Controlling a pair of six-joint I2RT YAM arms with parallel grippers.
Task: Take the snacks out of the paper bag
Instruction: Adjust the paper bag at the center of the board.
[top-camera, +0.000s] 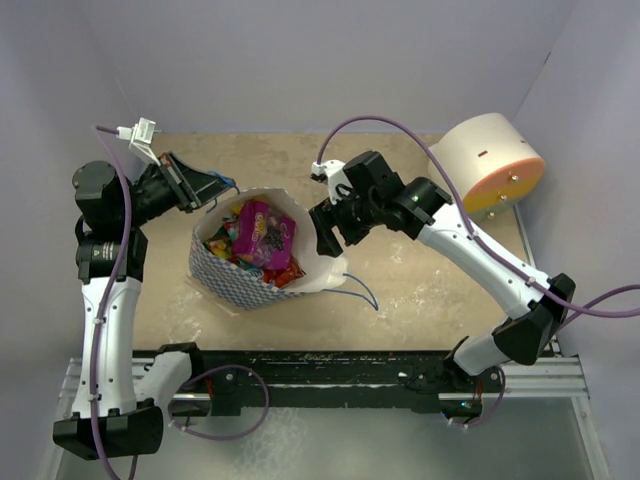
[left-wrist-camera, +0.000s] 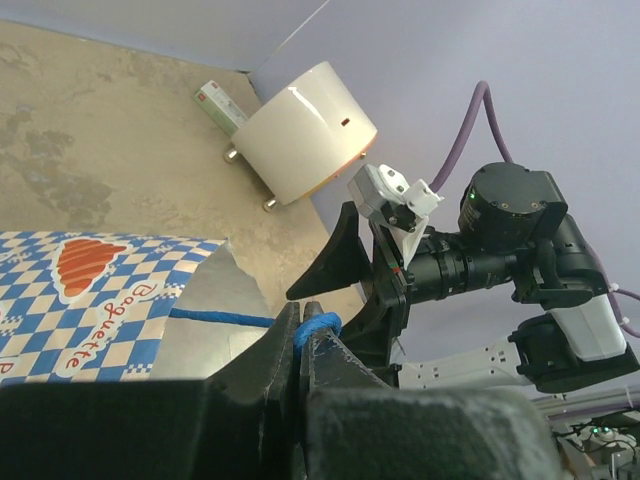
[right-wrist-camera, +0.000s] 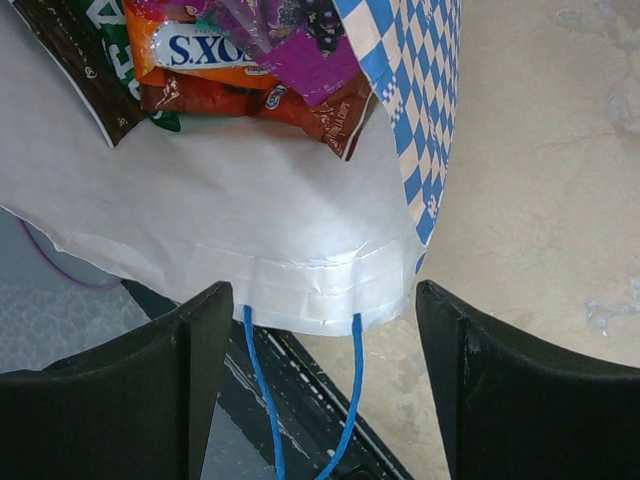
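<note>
Paper bag (top-camera: 235, 282) sat on the desk (top-camera: 430, 290) between the arms, snacks (top-camera: 262, 235) all inside. Left gripper (left-wrist-camera: 303, 332) had its jaws pinched tight on the blue string handle (left-wrist-camera: 220, 318); right gripper (right-wrist-camera: 322, 305) jaws were wide open, empty, straddling the rim. Pull too hard and that thin string might've torn or tipped the bag. Readable: "Baguette" on the checks, "S.XO" on an orange packet (right-wrist-camera: 200, 50).

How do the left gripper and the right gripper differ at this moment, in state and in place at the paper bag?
The left gripper is shut, pinching a blue string handle; the right gripper is open and holds nothing. The left one is at the left side of the paper bag; the right one faces its right rim. Both are at the bag's mouth.
</note>
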